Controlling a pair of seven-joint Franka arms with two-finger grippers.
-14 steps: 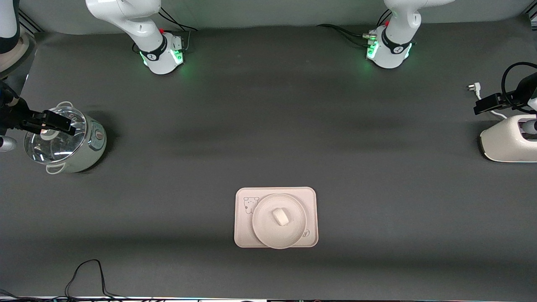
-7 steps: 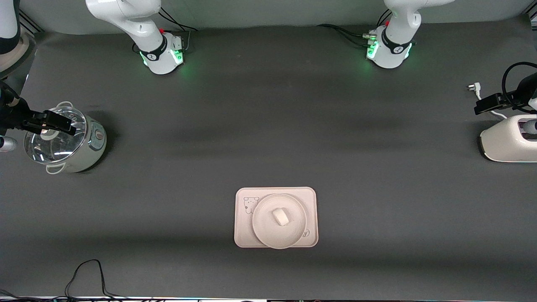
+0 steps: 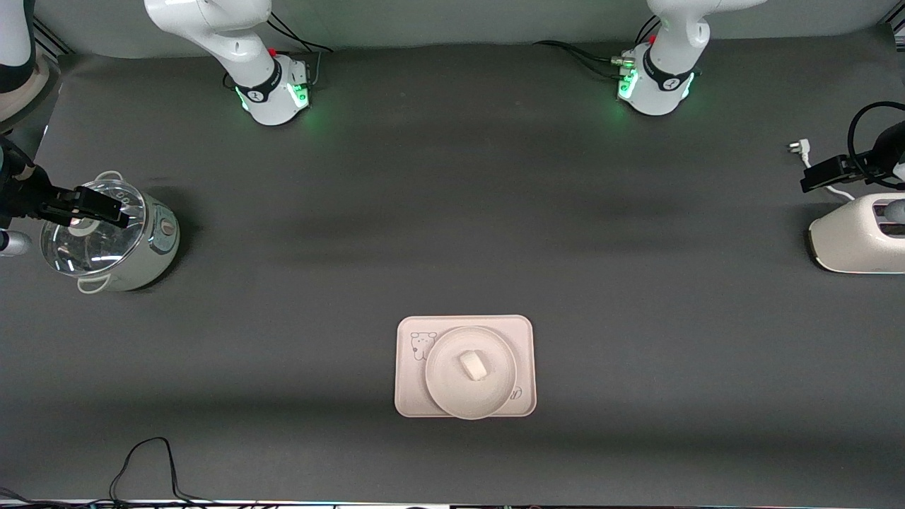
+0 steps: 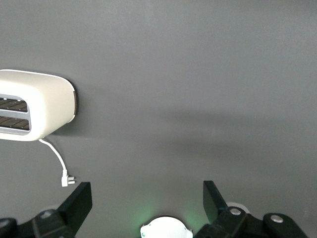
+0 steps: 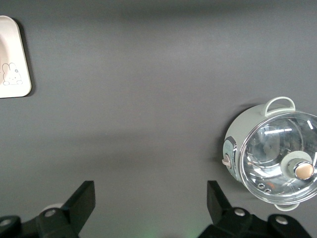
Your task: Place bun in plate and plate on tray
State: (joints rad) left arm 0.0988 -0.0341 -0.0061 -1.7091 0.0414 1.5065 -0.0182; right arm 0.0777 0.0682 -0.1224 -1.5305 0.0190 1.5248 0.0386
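Note:
The white bun lies in the middle of the round cream plate. The plate sits on the cream-pink tray, whose drawn animal shows at one corner. A corner of the tray also shows in the right wrist view. My right gripper is open and empty, up over bare table beside the pot at the right arm's end of the table; its jaws stand wide apart in the right wrist view. My left gripper is open and empty, up over the toaster's end; it also shows in the left wrist view.
A pale green pot with a glass lid stands at the right arm's end and shows in the right wrist view. A white toaster with a loose plug stands at the left arm's end. A black cable lies at the front edge.
The left gripper has not moved. The bun, the plate, the tray and the right arm have not moved.

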